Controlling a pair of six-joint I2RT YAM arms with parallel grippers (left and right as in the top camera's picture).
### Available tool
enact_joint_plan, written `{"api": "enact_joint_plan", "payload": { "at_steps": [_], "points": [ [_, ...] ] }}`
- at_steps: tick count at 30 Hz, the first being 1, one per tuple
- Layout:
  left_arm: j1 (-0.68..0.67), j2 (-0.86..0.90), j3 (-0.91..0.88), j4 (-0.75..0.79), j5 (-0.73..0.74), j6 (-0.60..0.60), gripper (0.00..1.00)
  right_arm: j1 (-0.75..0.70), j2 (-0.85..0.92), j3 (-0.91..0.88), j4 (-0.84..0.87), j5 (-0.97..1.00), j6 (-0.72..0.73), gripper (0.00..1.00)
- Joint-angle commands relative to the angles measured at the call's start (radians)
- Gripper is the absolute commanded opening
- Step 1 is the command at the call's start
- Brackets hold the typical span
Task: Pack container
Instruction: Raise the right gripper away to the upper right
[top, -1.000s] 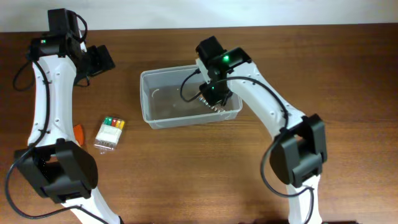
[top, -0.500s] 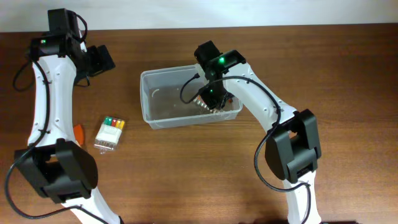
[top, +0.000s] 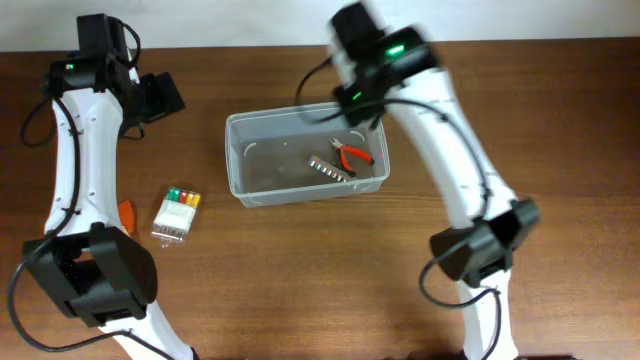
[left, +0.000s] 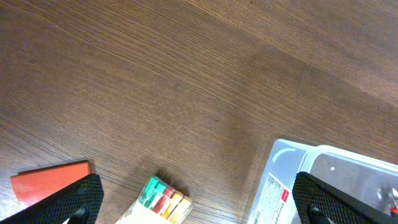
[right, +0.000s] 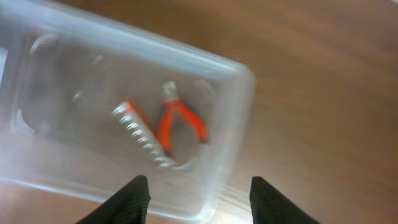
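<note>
The clear plastic container (top: 245, 185) stands mid-table. Inside it lie red-handled pliers (top: 353, 154) and a strip of silver bits (top: 327, 168); both also show in the right wrist view, the pliers (right: 177, 121) and the bits (right: 140, 134) inside the container (right: 236, 81). My right gripper (right: 196, 202) is open and empty, raised above the container's right end, blurred in the overhead view (top: 360, 40). My left gripper (top: 160, 95) is open and empty at the far left; its view shows the container's corner (left: 283, 168).
A small box of coloured pens (top: 177, 212) lies left of the container, also in the left wrist view (left: 160, 198). An orange flat piece (top: 126, 213) lies beside it, seen too in the left wrist view (left: 46, 180).
My right gripper was down inside the container; it has let go of the bit strip there and risen up and back. The left arm has not moved.
</note>
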Motion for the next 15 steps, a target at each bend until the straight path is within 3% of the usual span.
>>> {"api": "enact_joint_plan", "payload": {
  "at_steps": [1, 5, 7, 15],
  "points": [
    [0.003, -0.014, 0.014, -0.001, -0.004, 0.005, 0.99, -0.163, -0.019, 0.144, -0.084, 0.06, 0.086, 0.6],
    [0.003, -0.014, 0.014, -0.001, -0.004, 0.005, 0.99, -0.321, -0.019, 0.202, -0.174, 0.04, 0.114, 0.77],
    [0.003, -0.014, 0.014, -0.001, -0.004, 0.005, 0.99, -0.386, -0.019, 0.199, -0.182, 0.018, 0.137, 0.96],
    [0.003, -0.014, 0.014, -0.001, -0.004, 0.005, 0.99, -0.523, -0.019, 0.196, -0.182, -0.068, 0.137, 0.99]
  ]
}}
